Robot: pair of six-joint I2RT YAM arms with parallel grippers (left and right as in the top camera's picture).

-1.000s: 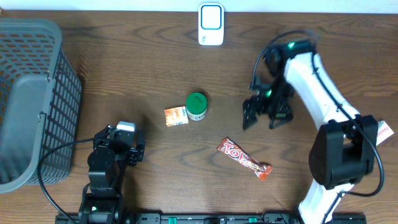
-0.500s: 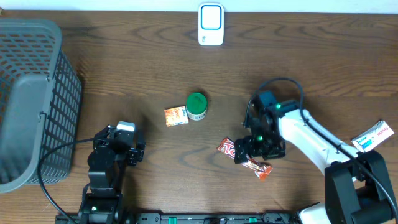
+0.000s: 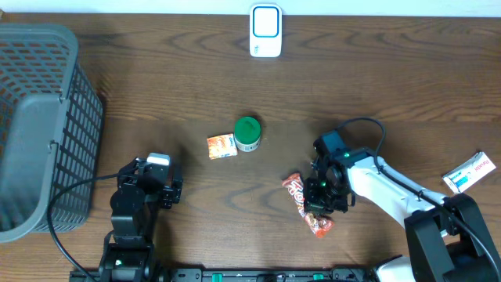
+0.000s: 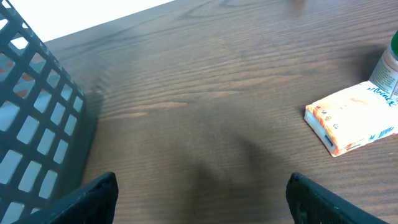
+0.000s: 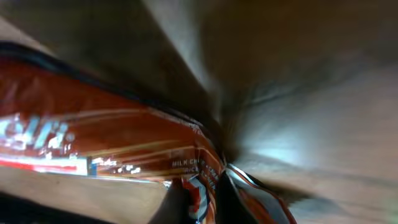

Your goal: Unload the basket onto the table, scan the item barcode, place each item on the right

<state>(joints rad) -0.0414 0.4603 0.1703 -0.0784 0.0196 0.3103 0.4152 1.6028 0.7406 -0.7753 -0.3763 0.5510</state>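
The item is a red chocolate bar (image 3: 295, 190) in a shiny wrapper, lying on the wooden table right of centre. My right gripper (image 3: 320, 203) sits low over its middle and is shut on it. In the right wrist view the red wrapper (image 5: 112, 124) fills the left side, and a fold of it is pinched between the right gripper (image 5: 208, 200) jaws. The white barcode scanner (image 3: 265, 30) stands at the table's far edge. My left gripper (image 3: 151, 178) rests at the near left, open and empty, with bare wood between its fingers (image 4: 99, 193).
A grey mesh basket (image 3: 39, 125) takes up the left side and also fills the left edge of the left wrist view (image 4: 31, 124). A green-capped bottle (image 3: 248, 133) and a small orange box (image 3: 221, 146) sit mid-table. A white packet (image 3: 468, 172) lies at the right edge.
My right arm swung from the back of the table down to the chocolate bar and shut on it. The bar has turned. The left arm has not moved.
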